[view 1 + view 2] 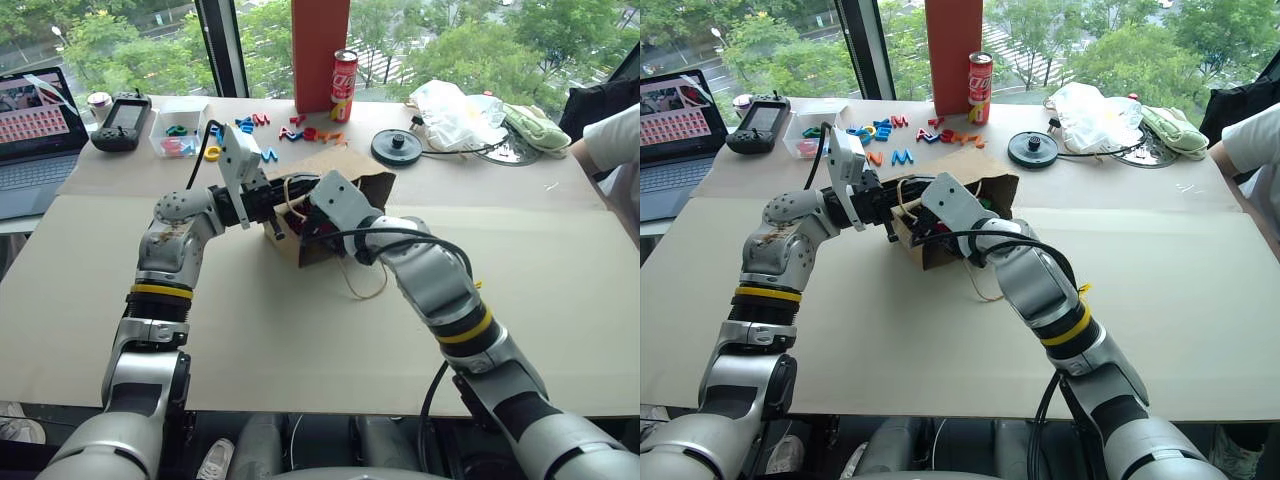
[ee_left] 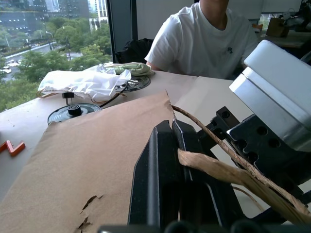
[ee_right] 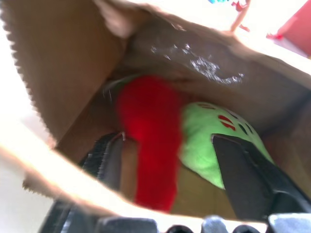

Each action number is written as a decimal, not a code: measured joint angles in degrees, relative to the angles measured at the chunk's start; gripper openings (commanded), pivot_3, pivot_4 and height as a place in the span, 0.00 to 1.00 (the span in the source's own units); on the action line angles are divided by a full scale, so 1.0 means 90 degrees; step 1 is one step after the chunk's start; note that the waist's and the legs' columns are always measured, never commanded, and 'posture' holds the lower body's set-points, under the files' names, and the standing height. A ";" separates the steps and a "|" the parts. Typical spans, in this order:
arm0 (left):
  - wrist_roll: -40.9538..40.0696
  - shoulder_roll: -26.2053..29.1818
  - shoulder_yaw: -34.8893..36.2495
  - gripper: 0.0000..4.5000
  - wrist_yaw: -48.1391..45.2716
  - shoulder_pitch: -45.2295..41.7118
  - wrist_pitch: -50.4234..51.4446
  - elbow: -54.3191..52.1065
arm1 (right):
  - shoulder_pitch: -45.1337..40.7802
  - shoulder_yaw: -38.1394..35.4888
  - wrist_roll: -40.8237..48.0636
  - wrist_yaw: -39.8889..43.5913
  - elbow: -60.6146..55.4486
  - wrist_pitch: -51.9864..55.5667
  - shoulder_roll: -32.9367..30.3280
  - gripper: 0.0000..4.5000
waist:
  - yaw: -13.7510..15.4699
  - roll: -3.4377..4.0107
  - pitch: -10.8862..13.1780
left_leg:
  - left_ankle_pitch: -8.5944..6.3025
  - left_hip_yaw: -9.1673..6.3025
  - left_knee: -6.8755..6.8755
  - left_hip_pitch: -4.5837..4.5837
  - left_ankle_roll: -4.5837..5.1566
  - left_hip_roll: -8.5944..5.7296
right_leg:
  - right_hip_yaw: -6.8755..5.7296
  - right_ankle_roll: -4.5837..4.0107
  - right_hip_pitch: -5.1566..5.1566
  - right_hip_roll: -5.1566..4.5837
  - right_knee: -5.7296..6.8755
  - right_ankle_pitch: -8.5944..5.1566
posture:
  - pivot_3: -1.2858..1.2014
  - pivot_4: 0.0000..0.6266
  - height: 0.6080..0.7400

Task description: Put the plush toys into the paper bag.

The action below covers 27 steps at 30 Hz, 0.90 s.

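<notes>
Paper bag (image 1: 345,190) lying on its side mid-counter (image 1: 300,340), mouth toward robot. Left gripper (image 2: 172,160) jaws pressed together, pinching bag rim and twine handle (image 2: 218,170). Right gripper (image 3: 167,160) at mouth, jaws spread. Red chili (image 3: 148,141) and green toy (image 3: 209,141) inside, touching.

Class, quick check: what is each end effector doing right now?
Left end effector: shut on the paper bag rim.
Right end effector: open inside the bag, holding nothing; both plush toys lie there.
</notes>
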 measured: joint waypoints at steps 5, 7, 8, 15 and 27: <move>0.0000 -0.0003 -0.0005 0.00 0.0000 0.0001 0.0000 -0.0006 | 0.0040 -0.0188 0.0144 0.0114 -0.0527 0.0396 -0.0236 0.68 | 0.0001 0.0000 0.0000 | 0.0000 -0.0001 -0.0004 -0.0001 0.0000 0.0000 | 0.0000 0.0000 -0.0001 0.0000 -0.0001 0.0000 | 0.52 0.24 0.99; 0.0000 -0.0001 -0.0014 0.00 -0.0001 0.0005 0.0000 -0.0007 | 0.0224 -0.0360 0.0356 0.0220 -0.1031 0.0732 -0.0397 0.68 | 0.0007 0.0000 0.0000 | 0.0000 -0.0003 -0.0006 -0.0001 0.0000 0.0000 | -0.0001 0.0000 0.0000 -0.0001 -0.0001 0.0000 | 0.52 0.24 0.99; 0.0001 0.0004 -0.0014 0.00 0.0000 0.0009 0.0000 -0.0009 | 0.0332 -0.0435 0.0445 0.0286 -0.1294 0.0925 -0.0506 0.68 | 0.0012 0.0000 0.0000 | 0.0000 -0.0003 -0.0006 -0.0003 0.0000 -0.0001 | -0.0001 0.0000 0.0000 -0.0001 -0.0003 0.0000 | 0.52 0.24 0.99; 0.0001 0.0006 -0.0019 0.00 0.0000 0.0015 -0.0001 -0.0009 | 0.1335 -0.0613 0.1077 0.0402 -0.2458 0.1924 -0.0763 0.68 | -0.0019 0.0000 0.0000 | 0.0000 -0.0003 -0.0005 0.0004 0.0000 0.0000 | 0.0001 0.0000 0.0000 0.0002 -0.0011 0.0000 | 0.52 0.24 0.99; 0.0001 0.0003 -0.0019 0.00 -0.0005 0.0015 -0.0001 -0.0009 | 0.1685 -0.0481 0.1028 -0.0324 -0.1351 0.1313 -0.0505 0.68 | -0.0008 -0.0001 0.0000 | 0.0002 -0.0002 -0.0003 0.0007 -0.0002 -0.0003 | 0.0004 0.0000 0.0000 0.0001 -0.0017 -0.0001 | 0.52 0.24 0.99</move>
